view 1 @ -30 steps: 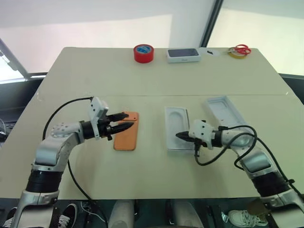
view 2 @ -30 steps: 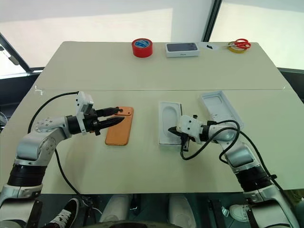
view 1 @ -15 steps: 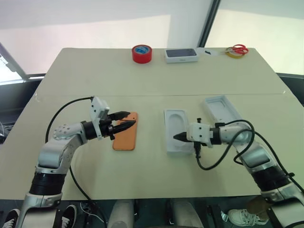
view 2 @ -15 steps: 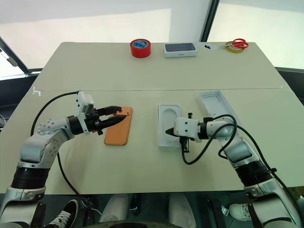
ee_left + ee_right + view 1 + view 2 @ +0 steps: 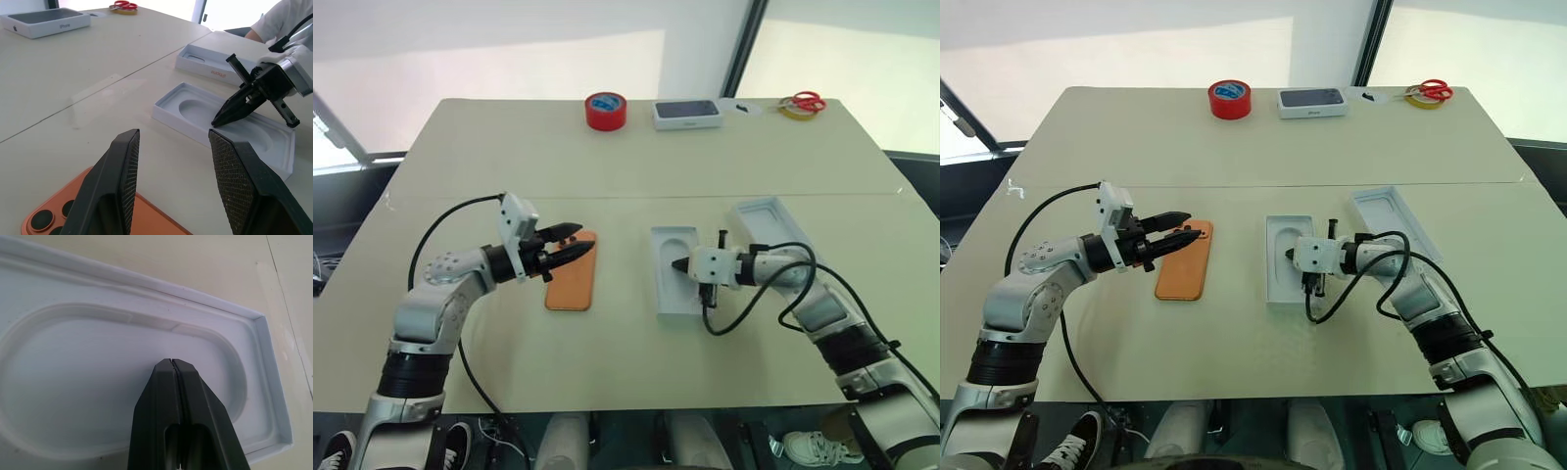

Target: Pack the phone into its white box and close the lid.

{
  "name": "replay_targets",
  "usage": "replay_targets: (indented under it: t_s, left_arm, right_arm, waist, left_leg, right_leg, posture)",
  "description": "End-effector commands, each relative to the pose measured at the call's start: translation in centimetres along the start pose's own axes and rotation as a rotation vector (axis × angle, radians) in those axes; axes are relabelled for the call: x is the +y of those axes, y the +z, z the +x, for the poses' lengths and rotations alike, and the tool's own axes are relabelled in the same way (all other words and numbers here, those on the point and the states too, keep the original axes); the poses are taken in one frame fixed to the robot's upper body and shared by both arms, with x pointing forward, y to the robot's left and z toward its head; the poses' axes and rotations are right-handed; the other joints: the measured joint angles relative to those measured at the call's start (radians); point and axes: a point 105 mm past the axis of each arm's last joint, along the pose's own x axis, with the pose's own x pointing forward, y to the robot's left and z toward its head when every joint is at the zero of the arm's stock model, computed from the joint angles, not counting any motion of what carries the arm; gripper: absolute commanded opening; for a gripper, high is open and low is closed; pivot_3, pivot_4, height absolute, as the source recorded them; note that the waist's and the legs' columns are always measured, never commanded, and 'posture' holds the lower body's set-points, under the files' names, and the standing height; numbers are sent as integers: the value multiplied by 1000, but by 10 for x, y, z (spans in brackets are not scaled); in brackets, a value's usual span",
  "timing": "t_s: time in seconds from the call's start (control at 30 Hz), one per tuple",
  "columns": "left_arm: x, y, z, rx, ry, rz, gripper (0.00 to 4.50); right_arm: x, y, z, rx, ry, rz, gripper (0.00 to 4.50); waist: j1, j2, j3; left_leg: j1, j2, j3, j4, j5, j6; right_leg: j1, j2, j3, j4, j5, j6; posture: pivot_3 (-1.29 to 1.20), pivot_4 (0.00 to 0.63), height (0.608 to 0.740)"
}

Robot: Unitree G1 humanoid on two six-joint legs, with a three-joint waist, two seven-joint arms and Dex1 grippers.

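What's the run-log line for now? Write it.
left gripper: open, over phone | right gripper: shut, tip over insert recess | phone: on table, unpacked

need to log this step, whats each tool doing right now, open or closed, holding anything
Left tool: open, holding nothing, over the orange phone.
Right tool: closed, holding nothing, tips over the oval recess of the white tray.

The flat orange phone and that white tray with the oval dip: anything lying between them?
Nothing: bare beige table separates phone and tray, seen from both head views.
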Motion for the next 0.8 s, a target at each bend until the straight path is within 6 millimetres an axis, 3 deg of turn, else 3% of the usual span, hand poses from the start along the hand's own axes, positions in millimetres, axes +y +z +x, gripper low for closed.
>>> replay_targets:
  t_s: [0.03, 0.2, 0.33, 0.43, 0.6, 0.8]
  left_arm:
    - [1, 7, -2, -19, 14, 2, 2350]
    - [12, 3, -7, 3, 64, -167, 2350]
    - [41, -24, -33, 130, 220, -472, 2350]
    - [46, -30, -46, 175, 256, -615, 2350]
    - [47, -32, -49, 198, 267, -756, 2350]
    - [37, -48, -48, 305, 254, -778, 2350]
  right_arm:
    - [8, 4, 3, -22, 30, 1, 12]
    - [-16, 19, 5, -99, -79, 71, 12]
    - [-47, 55, 4, -244, -186, 198, 12]
    - [-54, 83, 10, -299, -194, 201, 12]
    - [-40, 116, 35, -319, -93, 192, 12]
    - [-10, 111, 60, -191, 103, 86, 12]
  waist:
    - [0, 0, 0]
    - [-2, 0, 0]
    - [-6, 0, 1]
    - [-4, 0, 1]
    - [4, -1, 1]
    - [-2, -1, 1]
  left_leg:
    - [1, 0, 0, 0, 0, 0]
    - [1, 0, 0, 2, 0, 0]
    - [1, 1, -1, 3, 0, 0]
    - [1, 2, -1, 3, 1, 0]
    - [0, 2, -3, 3, 1, -1]
    - [0, 1, -2, 3, 0, -4]
  right_leg:
    - [1, 0, 0, 0, 0, 0]
    - [2, 0, 0, 1, 0, 0]
    - [0, 1, -1, 5, 1, 3]
    - [-1, 3, -1, 6, 2, 5]
    - [-2, 3, -3, 8, 2, 5]
    - [-3, 1, -3, 8, 0, 1]
  posture:
    - [0, 150, 740]
    - [0, 150, 740]
    - [0, 150, 740]
    - [0, 150, 740]
    - [0, 150, 740]
    - [0, 150, 740]
